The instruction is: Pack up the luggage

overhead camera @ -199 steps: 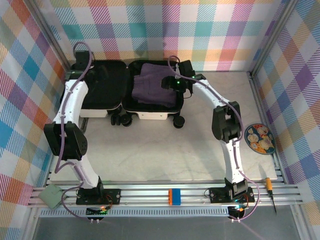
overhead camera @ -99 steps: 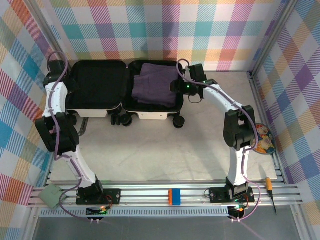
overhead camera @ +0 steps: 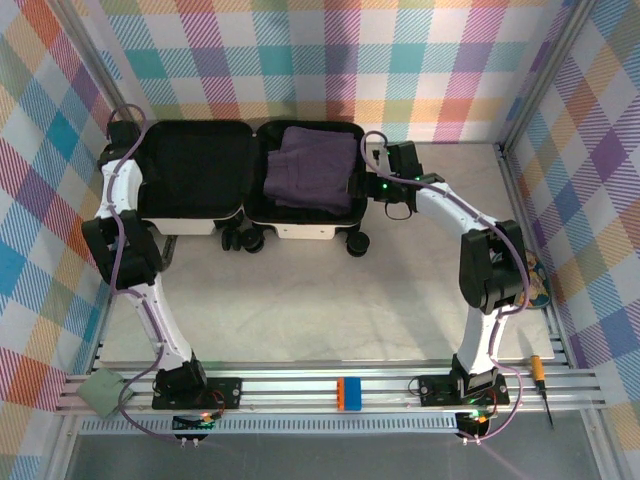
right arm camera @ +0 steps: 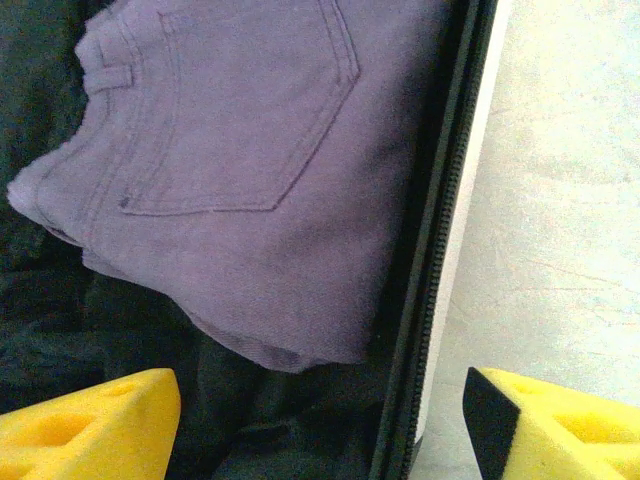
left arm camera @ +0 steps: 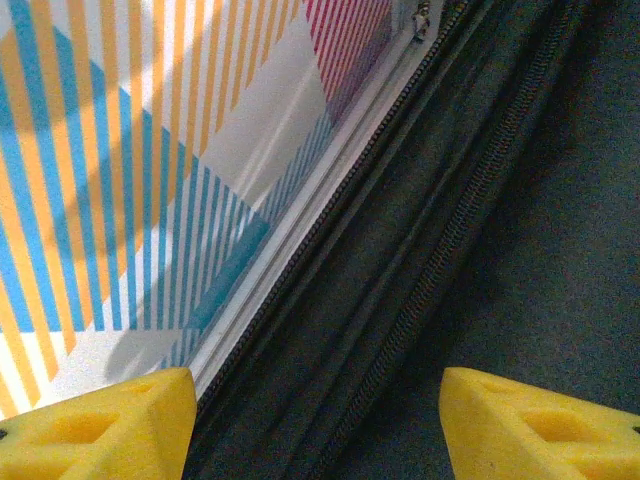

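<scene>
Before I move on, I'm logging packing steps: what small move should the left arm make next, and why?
Probably close the left jaws on the luggage rim: they stand open astride the empty half's zipper edge, and the purple trousers already lie in the other half.

Left arm (overhead camera: 160,325) and right arm (overhead camera: 445,207): white links, black joint housings. Purple cables (overhead camera: 113,285) run along both and loop at the wrists. Green LED (overhead camera: 385,186) lit on the right wrist. Black bases (overhead camera: 185,383). Fingers (left arm camera: 95,425) are yellow wedges with triangular recesses.
</scene>
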### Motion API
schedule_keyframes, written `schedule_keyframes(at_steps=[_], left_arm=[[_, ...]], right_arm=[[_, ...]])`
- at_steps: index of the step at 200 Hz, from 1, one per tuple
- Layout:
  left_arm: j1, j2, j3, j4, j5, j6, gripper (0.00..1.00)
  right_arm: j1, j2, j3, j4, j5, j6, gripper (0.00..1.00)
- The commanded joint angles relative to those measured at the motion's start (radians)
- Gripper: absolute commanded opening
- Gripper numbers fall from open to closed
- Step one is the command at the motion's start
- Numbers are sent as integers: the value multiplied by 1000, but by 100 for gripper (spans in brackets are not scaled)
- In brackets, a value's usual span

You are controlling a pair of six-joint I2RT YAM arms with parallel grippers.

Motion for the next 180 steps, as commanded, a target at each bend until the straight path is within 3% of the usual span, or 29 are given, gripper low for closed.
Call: schedule_keyframes(at_steps=[1,41,55,83,104,153,180], left_arm=[[8,37,32,-55,-30,20,63],[9,59,11,-53,-43,30,58],[12,60,4,-51,-38,39,52],[17,56,-4,-44,-40,47,25],[18,55,-4,-38,-30,52,23],[18,53,15,-56,-42,98,4],[19,5,-22,-37,-55,90,1]], right_arm=[[-15,-48,-22,24,8,-27,76],[-40,-39,-23,-8,43,-32,76],[-46,-30,-24,-14,43,-33,76],[-51,7,-14,-19,45,-32,76],[-53,41,2,-24,39,-29,76],[-53,78,17,-16,21,-20,76],[-52,100,33,-17,-4,-16,76]])
